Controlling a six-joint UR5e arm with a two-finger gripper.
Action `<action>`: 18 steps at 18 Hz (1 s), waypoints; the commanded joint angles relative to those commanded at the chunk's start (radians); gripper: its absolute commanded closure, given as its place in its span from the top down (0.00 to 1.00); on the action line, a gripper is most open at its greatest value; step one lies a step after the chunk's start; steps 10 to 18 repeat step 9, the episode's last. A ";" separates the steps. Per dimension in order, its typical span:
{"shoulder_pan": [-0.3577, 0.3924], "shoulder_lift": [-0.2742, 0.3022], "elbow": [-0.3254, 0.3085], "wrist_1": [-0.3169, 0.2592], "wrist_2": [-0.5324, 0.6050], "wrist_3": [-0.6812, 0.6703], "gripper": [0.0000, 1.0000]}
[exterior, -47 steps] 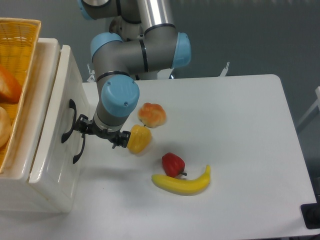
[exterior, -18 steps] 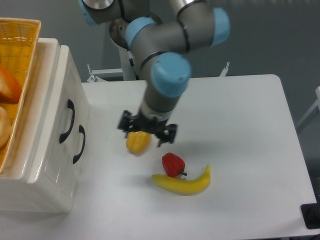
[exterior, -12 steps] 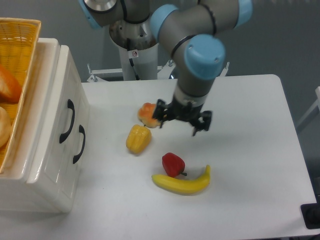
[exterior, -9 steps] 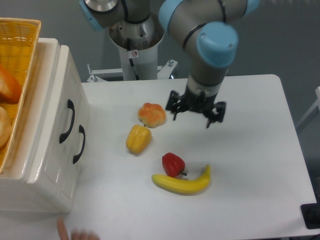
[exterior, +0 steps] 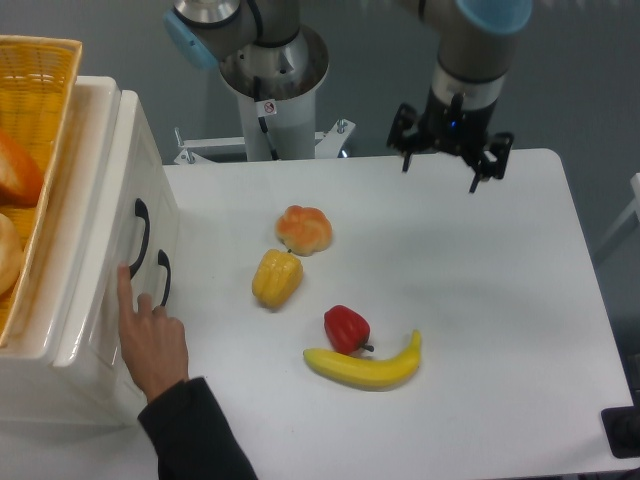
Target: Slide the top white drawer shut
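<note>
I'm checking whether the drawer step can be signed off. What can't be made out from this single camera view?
- Top white drawer: steep viewing angle hides any remaining gap.
- Lower handle: partly covered by the person's hand.
- Yellow wicker basket: cut off by the left edge.
- Gripper: empty, fingertips too small.

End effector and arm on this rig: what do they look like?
The black two-finger end effector hangs from a grey metallic arm with light-blue joint caps. The arm's silver cylindrical base column carries a small red-and-white sticker.
</note>
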State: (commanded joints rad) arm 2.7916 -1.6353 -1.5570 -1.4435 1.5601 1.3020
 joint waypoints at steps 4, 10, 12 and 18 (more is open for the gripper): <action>0.074 0.049 -0.048 0.000 -0.006 0.118 1.00; 0.098 0.063 -0.061 0.000 -0.008 0.161 1.00; 0.098 0.063 -0.061 0.000 -0.008 0.161 1.00; 0.098 0.063 -0.061 0.000 -0.008 0.161 1.00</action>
